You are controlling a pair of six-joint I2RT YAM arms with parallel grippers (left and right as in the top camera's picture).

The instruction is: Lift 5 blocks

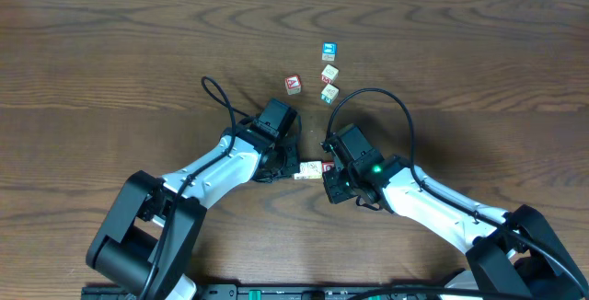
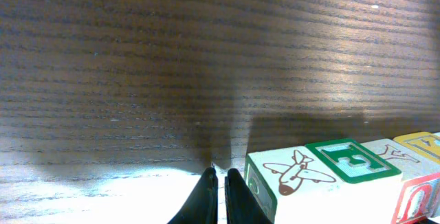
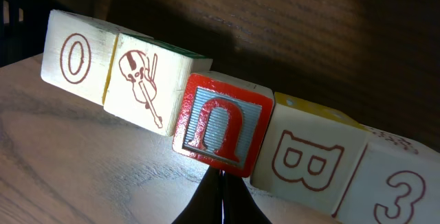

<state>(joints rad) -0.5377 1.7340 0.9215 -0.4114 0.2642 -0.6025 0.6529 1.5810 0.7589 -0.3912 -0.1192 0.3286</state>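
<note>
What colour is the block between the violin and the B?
The block has a red frame, blue face, red letter; best in right wrist view.

Five blocks are counted in one row, four loose cubes farther off, and two arms.

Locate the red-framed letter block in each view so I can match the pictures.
Overhead: somewhere in the short block row below centre; too small to single out.
Left wrist: the red-framed letter block sits in the bottom right corner, cut by the frame.
Right wrist: that block is dead centre, between the violin block and the yellow-topped B block.
Shared landmark: the block row itself, visible in all three views.
</note>
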